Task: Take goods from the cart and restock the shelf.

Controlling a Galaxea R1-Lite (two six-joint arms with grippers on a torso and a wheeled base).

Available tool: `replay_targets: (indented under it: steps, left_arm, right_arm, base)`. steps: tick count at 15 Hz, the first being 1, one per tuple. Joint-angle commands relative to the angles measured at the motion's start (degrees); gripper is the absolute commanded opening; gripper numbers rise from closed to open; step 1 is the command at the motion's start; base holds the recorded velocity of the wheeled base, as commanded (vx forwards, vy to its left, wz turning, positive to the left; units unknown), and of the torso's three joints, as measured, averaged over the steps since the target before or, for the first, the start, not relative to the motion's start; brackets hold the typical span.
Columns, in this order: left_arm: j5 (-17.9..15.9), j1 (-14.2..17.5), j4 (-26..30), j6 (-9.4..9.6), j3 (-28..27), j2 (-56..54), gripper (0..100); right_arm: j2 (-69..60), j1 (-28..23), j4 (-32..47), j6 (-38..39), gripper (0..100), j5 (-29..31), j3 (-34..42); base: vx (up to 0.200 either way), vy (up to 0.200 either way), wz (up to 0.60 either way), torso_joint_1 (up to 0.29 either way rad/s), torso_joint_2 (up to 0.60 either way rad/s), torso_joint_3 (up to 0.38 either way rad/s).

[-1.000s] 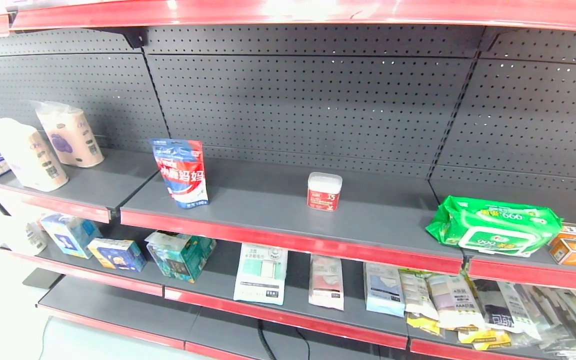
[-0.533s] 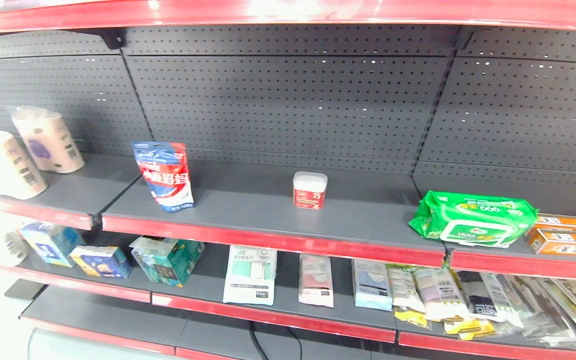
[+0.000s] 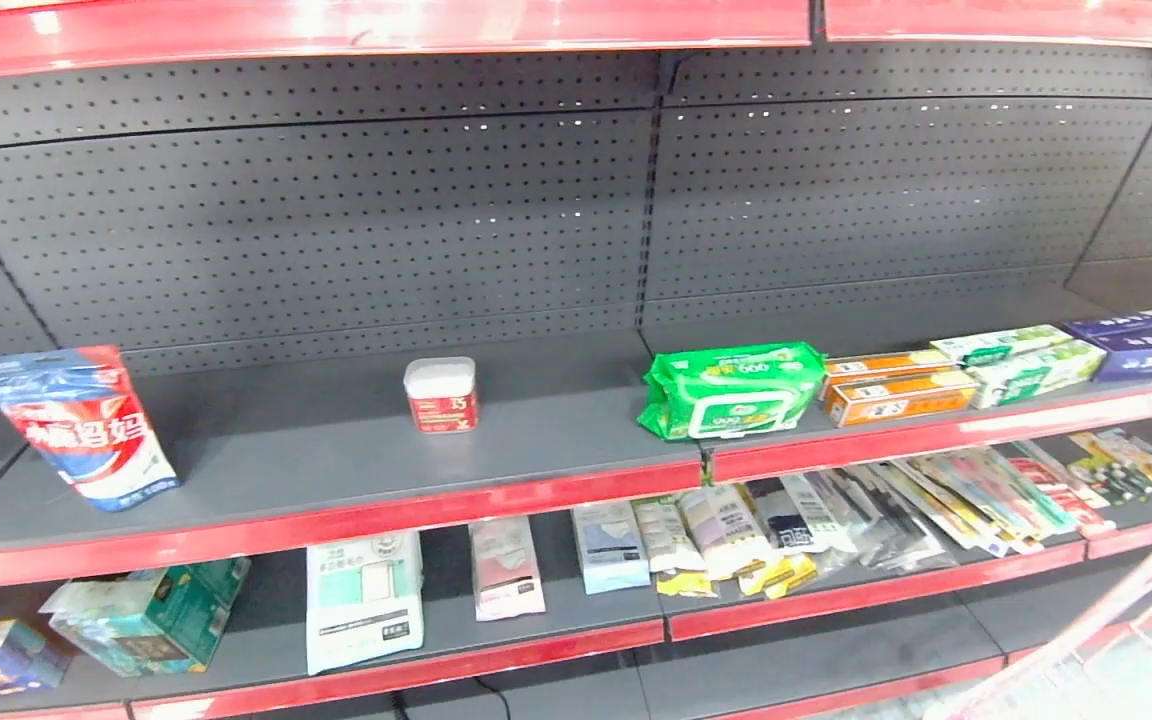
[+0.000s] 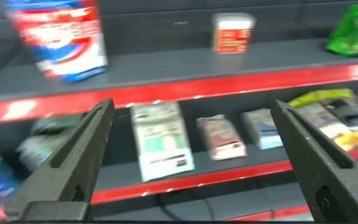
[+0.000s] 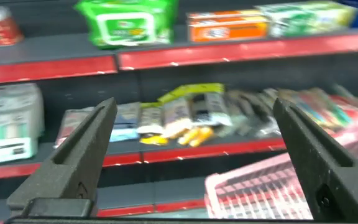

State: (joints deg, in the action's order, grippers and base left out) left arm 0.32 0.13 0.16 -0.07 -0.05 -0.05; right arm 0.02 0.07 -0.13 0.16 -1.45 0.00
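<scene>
Restocking scene before a store shelf [image 3: 336,440]. In the head view the middle board carries, from the robot's left to right: one blue-and-red pouch [image 3: 76,425], upright; one red tub [image 3: 441,395] with a white lid, well apart from the pouch; one green wipes pack [image 3: 731,390]; and two orange cartons [image 3: 896,385], just beside the pack. Green-and-white boxes [image 3: 1021,360] and blue boxes [image 3: 1136,335] follow. Flat packets [image 3: 736,530] overlap on the board below, too crowded to count.

The left wrist view adds the left pincer [image 4: 194,162], spread wide with nothing between its fingers, facing the pouch and tub. The right wrist view adds the right pincer [image 5: 194,162], likewise spread and empty, facing the wipes pack and cartons. The pink wire cart [image 5: 260,186] stands below the lower board, at the robot's right.

Against the earlier frames the whole head picture has shifted: the camera has swung right. The paper rolls have left the frame, and the boxes and the cart rim have entered.
</scene>
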Motion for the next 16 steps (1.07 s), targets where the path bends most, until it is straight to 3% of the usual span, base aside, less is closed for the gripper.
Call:
replay_targets:
  steps: [1,12,16]
  left_arm:
    - [0.03,0.04,0.02,-0.01,-0.04,0.05,100]
    - [0.03,0.04,0.02,-0.01,0.05,0.05,100]
    - [0.03,0.04,0.02,-0.01,-0.04,0.05,100]
  right_arm:
    - [0.06,0.01,-0.04,0.02,100,-0.04,0.0]
    - [0.06,0.01,-0.04,0.02,100,-0.13,0.0]
    - [0.06,0.01,-0.04,0.02,100,-0.13,0.0]
  base:
    - [0.0,0.0,-0.6,0.002,0.0,-0.002]
    - [0.0,0.0,-0.6,0.001,0.0,0.001]
    - [0.0,0.0,0.0,0.0,0.0,0.0]
